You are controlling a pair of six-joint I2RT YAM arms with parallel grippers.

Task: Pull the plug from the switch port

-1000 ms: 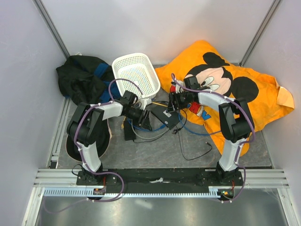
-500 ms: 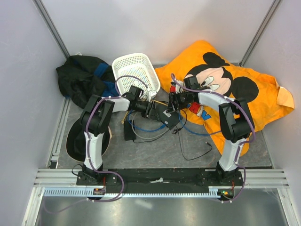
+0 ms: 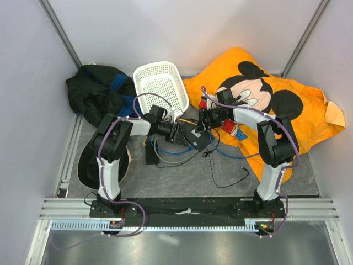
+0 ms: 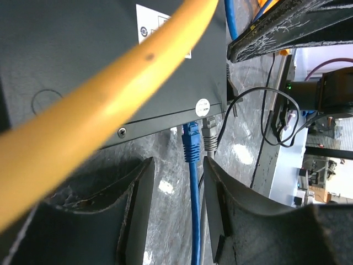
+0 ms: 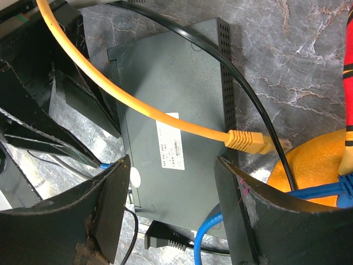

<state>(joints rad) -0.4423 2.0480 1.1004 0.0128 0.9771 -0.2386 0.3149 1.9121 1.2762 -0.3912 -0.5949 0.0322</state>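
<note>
The switch (image 3: 197,138) is a flat black box with a white label (image 5: 171,146); it also fills the top of the left wrist view (image 4: 83,55). A blue plug (image 4: 191,142) sits in a port in its edge, with a grey plug (image 4: 209,138) beside it. My left gripper (image 4: 179,210) is open at that edge (image 3: 177,132). Its fingers (image 4: 135,210) straddle the blue cable just behind the plug without closing on it. My right gripper (image 5: 174,210) is open over the box's other end (image 3: 203,118). A yellow cable's plug (image 5: 248,141) lies loose on the box.
A white basket (image 3: 161,85) stands behind the box. An orange Mickey cloth (image 3: 265,105) covers the right side and a black garment (image 3: 96,94) the far left. A small black power brick (image 3: 151,154) and loose black cable (image 3: 226,176) lie in front.
My left arm has swung forward and right from beside the power brick to the switch's edge, and its fingers now straddle the blue cable. The right arm has barely moved.
</note>
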